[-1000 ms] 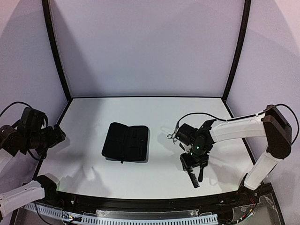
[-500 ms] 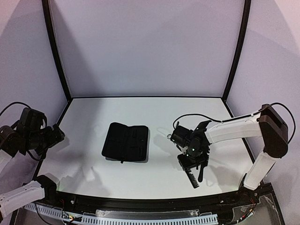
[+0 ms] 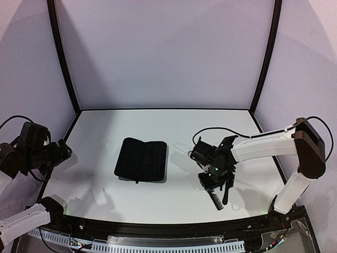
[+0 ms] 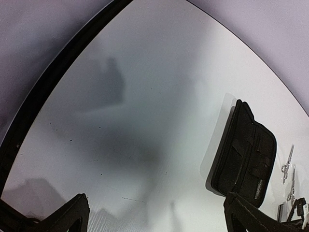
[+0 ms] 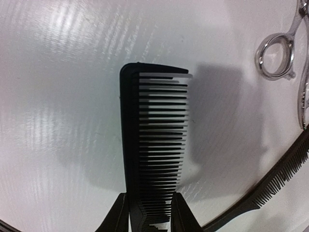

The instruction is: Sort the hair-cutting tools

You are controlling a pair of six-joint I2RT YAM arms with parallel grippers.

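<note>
Two arms work one white table point(image 3: 105, 126), and only the right arm point(image 3: 263, 145) is busy. It reaches in from the right edge, elbow raised, forearm stretched toward the middle and wrist bent down, so the right gripper point(image 5: 149, 205) meets the surface from above. That pose suits picking up something flat. The left arm point(image 3: 26, 153) is folded back at the left edge with the left gripper point(image 4: 157, 215) spread wide and holding nothing, well clear of the work, probably so it stays out of the way.

The case point(image 3: 141, 159) lies flat near the middle of the table, a little left of centre and well apart from the tools.

In the right half, toward the near edge, lies the comb point(image 5: 154, 130). The right gripper's fingers point(image 5: 120, 215) sit against both long sides of its near end, so it looks pinched across its width — the narrow way, which gives the firmest hold on so thin a thing. It appears to lie on the table, not yet lifted.

A second comb point(image 5: 275, 183) lies just beside it at a slant, untouched. The scissors point(image 5: 276, 54) lie near both combs, further toward the far edge — nothing looks sorted yet
</note>
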